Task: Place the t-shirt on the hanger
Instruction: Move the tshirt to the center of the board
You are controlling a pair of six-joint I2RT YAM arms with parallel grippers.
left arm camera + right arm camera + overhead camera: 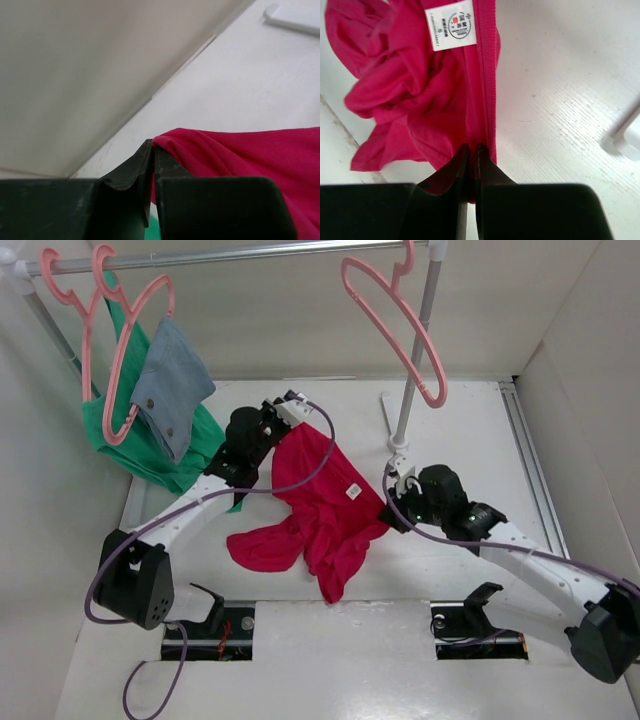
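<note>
The crimson t-shirt point(320, 505) lies crumpled in the middle of the table, with its white neck label point(353, 491) facing up. My left gripper point(281, 431) is shut on the shirt's far edge; in the left wrist view its jaws point(152, 151) pinch a fold of red fabric point(240, 155). My right gripper point(391, 508) is shut on the shirt's right edge; in the right wrist view its jaws point(471, 156) clamp the stitched neck hem point(487, 75) below the label point(451, 25). The empty salmon-pink hanger point(395, 315) hangs from the rail, above and right of the shirt.
Two pink hangers point(110, 350) at the rail's left end carry a green garment point(150, 455) and a grey-blue buttoned one point(170, 385). The rack's upright pole point(415, 350) and white foot point(393, 415) stand just behind my right gripper. Walls close in on the left, back and right.
</note>
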